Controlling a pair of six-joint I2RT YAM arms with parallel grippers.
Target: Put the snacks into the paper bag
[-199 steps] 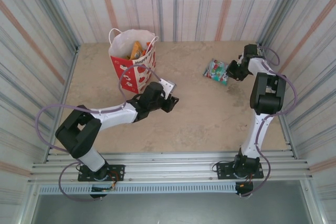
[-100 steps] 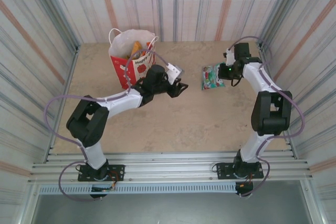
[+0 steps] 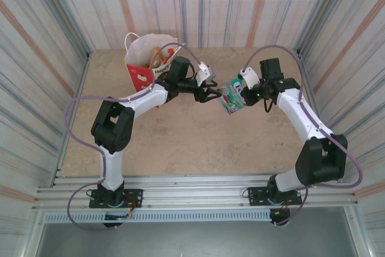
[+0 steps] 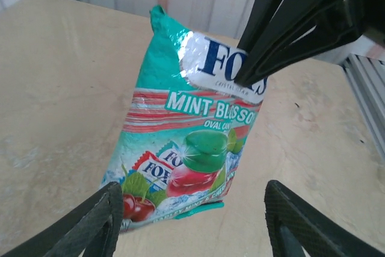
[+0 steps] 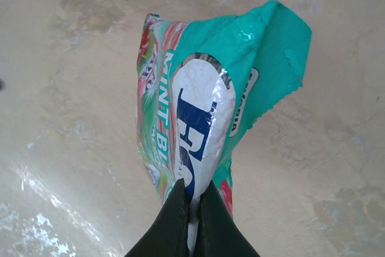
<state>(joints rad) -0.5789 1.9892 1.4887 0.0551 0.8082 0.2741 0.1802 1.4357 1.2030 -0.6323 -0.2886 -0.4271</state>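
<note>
Pinched at top edge by closed right pincer point(image 5: 192, 195): teal foil mint-candy packet point(image 4: 186, 142), dangling above beige surface point(image 3: 198, 142), likely for handover. Left pincer point(image 4: 192, 209) spread wide, flanking packet's lower end, not yet clamped. Red apple-print paper bag point(image 3: 144, 73) upright behind.

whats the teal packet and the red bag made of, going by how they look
teal packet: looks like thin plastic or foil film with a glossy finish; it crinkles and throws bright glare near its top.
red bag: seems to be paper, fairly matte, with stiff creased walls and a plain white inside.
</note>
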